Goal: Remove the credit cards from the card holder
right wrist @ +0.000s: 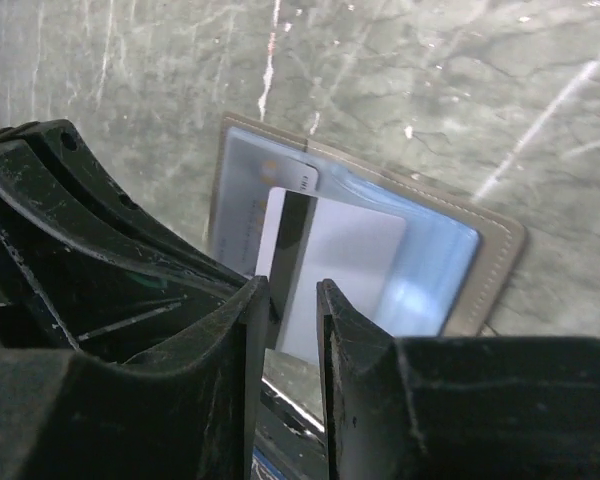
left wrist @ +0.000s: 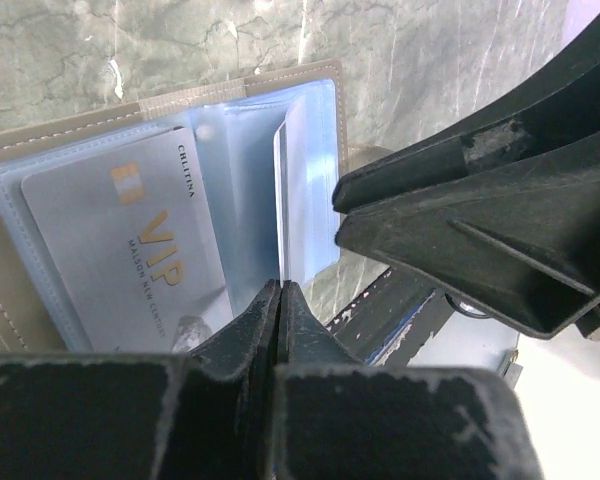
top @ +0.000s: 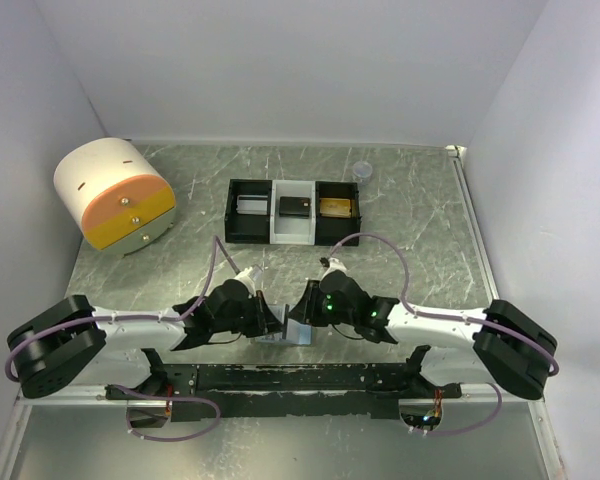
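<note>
At the near edge of the table (top: 420,230), right in the middle, both arms crowd over the open card holder (left wrist: 235,92). The left gripper (left wrist: 280,292) has its jaws pressed flat together, tips against the lower edge of an upright white card (left wrist: 305,180); whether they actually pinch that card I cannot tell. The right gripper (right wrist: 285,290) has its jaws a little apart, with nothing clamped between them that I can see, and it points at the same white card (right wrist: 350,250), which has a dark stripe and stands out of its sleeve.

Just beside the left tips, a silver VIP card (left wrist: 130,260) sits in its sleeve. So at least one card remains inside.

Toward the far edge, the three-compartment tray (top: 231,212) holds what look like cards: a silvery card (top: 252,206) on the left, a dark card (top: 294,207) in the middle, a gold card (top: 335,207) on the right. I judge the job partly done, with the white card most likely next.
</note>
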Motion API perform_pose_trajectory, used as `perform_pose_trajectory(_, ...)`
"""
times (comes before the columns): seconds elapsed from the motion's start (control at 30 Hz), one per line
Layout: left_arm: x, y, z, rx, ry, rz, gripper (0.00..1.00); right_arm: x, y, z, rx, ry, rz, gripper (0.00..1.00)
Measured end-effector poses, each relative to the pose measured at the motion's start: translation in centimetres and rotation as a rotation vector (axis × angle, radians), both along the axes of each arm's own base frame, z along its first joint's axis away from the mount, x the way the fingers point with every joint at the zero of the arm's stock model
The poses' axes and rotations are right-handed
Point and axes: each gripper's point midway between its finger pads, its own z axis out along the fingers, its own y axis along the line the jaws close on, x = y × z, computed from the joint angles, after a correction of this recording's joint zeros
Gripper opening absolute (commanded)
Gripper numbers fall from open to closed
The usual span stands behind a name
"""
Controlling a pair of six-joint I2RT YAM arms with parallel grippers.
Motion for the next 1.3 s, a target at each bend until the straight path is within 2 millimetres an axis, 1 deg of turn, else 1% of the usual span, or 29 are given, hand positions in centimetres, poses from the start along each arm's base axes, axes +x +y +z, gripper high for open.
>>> perform_pose_trajectory(0.07,0.0,0.2,0.0,0.005,-0.002,0.006,0.1,0.1,0.8,0.2,0.017,-0.001,0.017,0.25)
perform_pose_trajectory(0.13,0.1,0.3,0.2,0.009,-0.005,0.013,0.12,0.2,0.9,-0.4,0.003,0.011,0.015,0.25)
perform_pose_trajectory(0.23,0.1,0.5,0.4,0.01,-0.011,0.015,0.16,0.1,0.3,-2.0,-0.047,0.045,-0.011,0.25)
perform_pose_trajectory(0.3,0.1,0.6,0.3,0.015,-0.014,0.012,0.19,0.1,-0.4,-2.6,-0.067,0.055,-0.034,0.25)
perform_pose_trajectory(0.5,-0.2,0.6,-1.3,0.055,0.012,-0.007,0.28,0.0,-1.2,-2.9,-0.066,0.058,-0.066,0.25)
perform_pose_trajectory(0.63,-0.2,0.2,-1.5,0.058,0.018,-0.022,0.29,0.0,-1.2,-2.9,-0.063,0.058,-0.068,0.25)
perform_pose_trajectory(0.77,0.1,-0.4,-0.9,0.044,0.004,-0.033,0.27,0.0,-1.1,-2.9,-0.058,0.056,-0.07,0.25)
perform_pose_trajectory(0.93,0.4,-0.9,-0.3,0.026,-0.01,-0.035,0.18,0.1,-1.0,-3.0,-0.05,0.054,-0.07,0.25)
perform_pose_trajectory(1.1,0.4,-0.8,-0.3,0.028,-0.009,-0.033,0.09,0.2,-0.9,-3.0,-0.047,0.053,-0.07,0.25)
perform_pose_trajectory(1.3,0.5,-0.1,0.5,0.04,-0.022,-0.011,0.07,0.2,-0.9,-2.9,-0.05,0.053,-0.071,0.25)
